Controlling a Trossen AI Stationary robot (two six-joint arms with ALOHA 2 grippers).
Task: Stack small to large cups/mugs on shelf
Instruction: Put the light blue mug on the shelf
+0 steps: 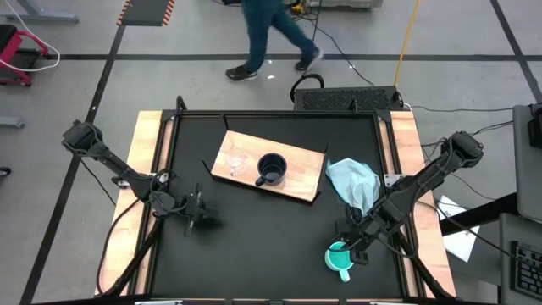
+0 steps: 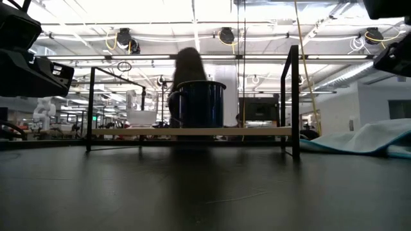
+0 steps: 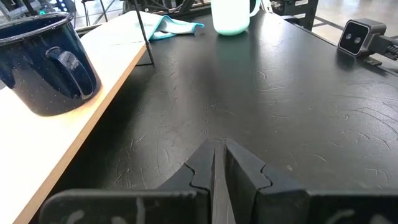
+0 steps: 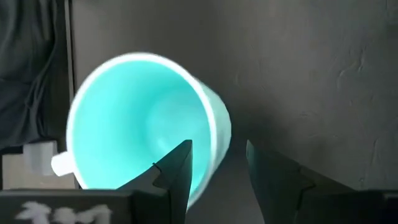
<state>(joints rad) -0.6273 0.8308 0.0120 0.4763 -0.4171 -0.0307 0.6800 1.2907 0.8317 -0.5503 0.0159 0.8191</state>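
The left gripper point(image 3: 219, 163) hung low over the black tabletop point(image 3: 298, 106), its two dark fingers point(image 3: 202, 169) pressed together; at ten o'clock a dark blue speckled handled mug point(image 3: 45, 63) stood on the light-brown wooden board point(image 3: 56, 140); at twelve stood a turquoise handled mug point(image 3: 231, 15), with a pale blue cloth point(image 3: 173, 26) at eleven; a small grey camera point(image 3: 359, 36) sat at two.

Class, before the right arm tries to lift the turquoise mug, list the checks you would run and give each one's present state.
1. Right claw open: ok, its fingers are spread.
2. Claw placed on the turquoise mug: cannot tell; one finger overlaps the rim, the other is outside the wall.
3. Mug upright: ok, its mouth faces up in the high view.
4. Room on the shelf: ok, bare board beside the black mug.
5. Glass cup out of the way: ok, on the shelf's other end.
6. Left claw clear: ok, shut, over bare table.
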